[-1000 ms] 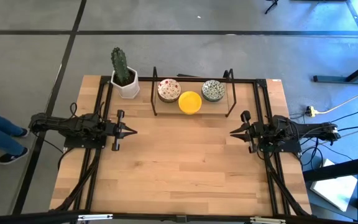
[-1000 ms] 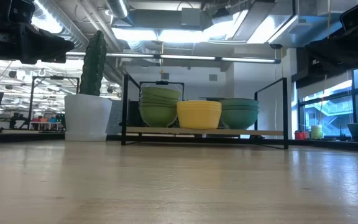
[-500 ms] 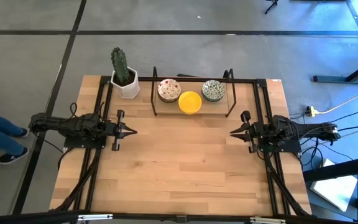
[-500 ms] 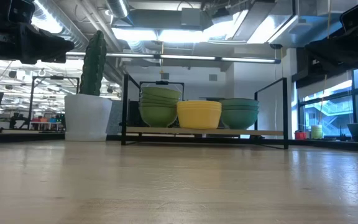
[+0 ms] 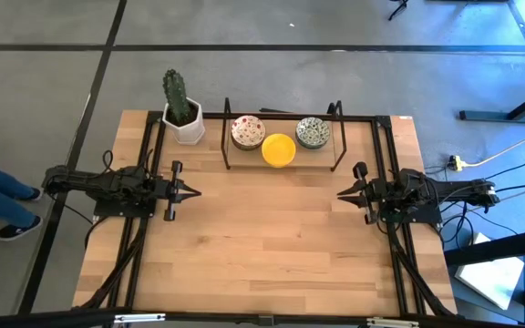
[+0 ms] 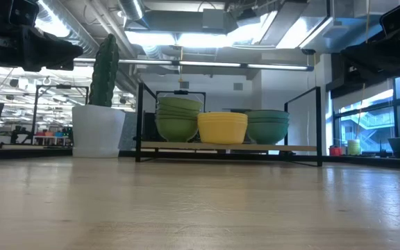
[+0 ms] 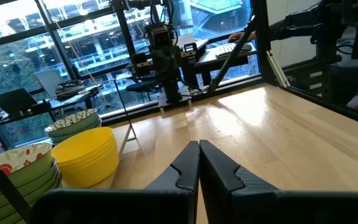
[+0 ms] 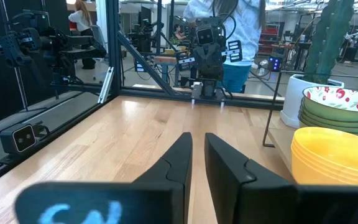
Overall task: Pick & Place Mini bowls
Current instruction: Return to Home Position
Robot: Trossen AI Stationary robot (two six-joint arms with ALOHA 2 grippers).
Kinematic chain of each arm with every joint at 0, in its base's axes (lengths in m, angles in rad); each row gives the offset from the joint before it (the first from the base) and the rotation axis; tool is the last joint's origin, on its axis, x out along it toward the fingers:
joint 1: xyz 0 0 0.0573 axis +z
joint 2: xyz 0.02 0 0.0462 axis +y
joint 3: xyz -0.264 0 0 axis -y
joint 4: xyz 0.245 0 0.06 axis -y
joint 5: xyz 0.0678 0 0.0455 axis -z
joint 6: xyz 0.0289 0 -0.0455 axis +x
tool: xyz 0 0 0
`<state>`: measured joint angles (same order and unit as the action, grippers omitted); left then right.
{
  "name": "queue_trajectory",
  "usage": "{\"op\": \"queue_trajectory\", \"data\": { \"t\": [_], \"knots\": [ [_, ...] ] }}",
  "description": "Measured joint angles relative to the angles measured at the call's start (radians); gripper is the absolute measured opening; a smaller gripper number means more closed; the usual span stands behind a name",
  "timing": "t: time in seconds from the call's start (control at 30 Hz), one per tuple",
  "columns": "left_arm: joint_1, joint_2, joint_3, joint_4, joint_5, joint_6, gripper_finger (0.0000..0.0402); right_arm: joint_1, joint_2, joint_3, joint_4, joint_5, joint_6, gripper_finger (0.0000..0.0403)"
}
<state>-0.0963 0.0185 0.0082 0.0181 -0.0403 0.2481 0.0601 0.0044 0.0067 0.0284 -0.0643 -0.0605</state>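
I have both arms lying low along the sides of the bench (image 5: 262,251), facing each other across it. The left gripper (image 5: 196,192) has its fingers pressed together, and the right gripper (image 5: 340,193) is closed to a thin slit with nothing in it. The middle of the bench between them is open, from the near edge up to the shelf (image 6: 228,146). The mini bowls (image 6: 222,128) sit on that shelf at the far edge in three stacks: the red-speckled stack (image 5: 248,132), the yellow stack (image 5: 279,149) slightly forward, and the blue-green stack (image 5: 313,133) (the patterned ones have green outsides). A cactus pot (image 5: 186,123) stands just beside the shelf on the left arm's side.
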Motion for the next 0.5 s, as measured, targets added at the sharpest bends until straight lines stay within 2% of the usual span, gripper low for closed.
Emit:
{"op": "queue_trajectory", "data": {
  "t": [0.5],
  "knots": [
    [0.0,0.0,0.0,0.0,0.0,0.0,0.0004,0.0,0.0,0.0,0.0,0.0,0.0,0.0046]
  ]
}}
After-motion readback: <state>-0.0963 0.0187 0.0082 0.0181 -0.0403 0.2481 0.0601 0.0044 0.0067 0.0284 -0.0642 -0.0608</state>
